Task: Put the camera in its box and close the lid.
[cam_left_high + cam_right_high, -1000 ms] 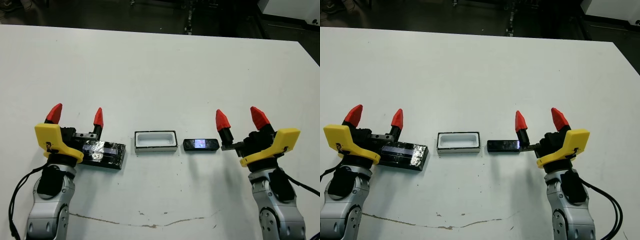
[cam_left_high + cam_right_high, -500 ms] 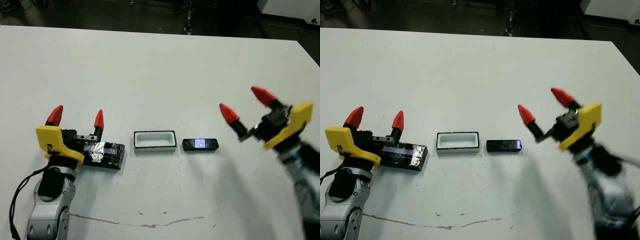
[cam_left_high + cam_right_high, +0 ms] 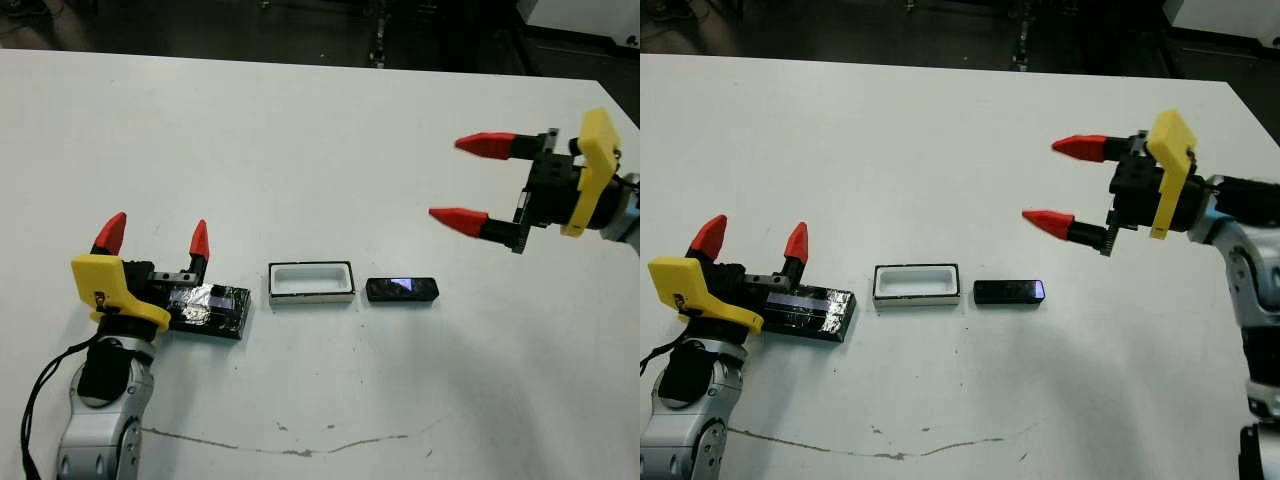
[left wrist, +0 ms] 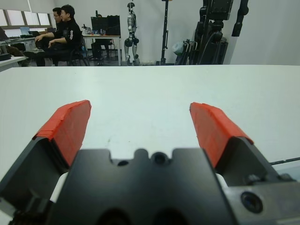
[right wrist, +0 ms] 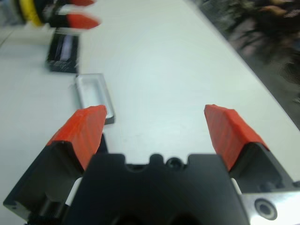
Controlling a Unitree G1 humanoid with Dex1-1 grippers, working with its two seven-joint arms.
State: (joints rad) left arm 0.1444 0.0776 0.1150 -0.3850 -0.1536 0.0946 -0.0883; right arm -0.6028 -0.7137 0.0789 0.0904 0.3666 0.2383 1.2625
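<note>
The camera, a slim black bar with a bluish glint, lies flat on the white table just right of the box. The box is an open tray with a white inside. Left of the box lies the lid, a black slab with a shiny top. My left gripper stands open at the lid's left end, its fingers rising behind the lid and holding nothing. My right gripper hangs open above the table, up and to the right of the camera. It is held roughly level with both fingers pointing left.
A thin brownish crack line runs across the table near the front edge. Beyond the table's far edge is dark floor. In the left wrist view, seated people and equipment stands show behind the table.
My right gripper has risen higher above the table, swung back and to the right, and swivelled to point left. The left gripper, lid, box and camera have not moved.
</note>
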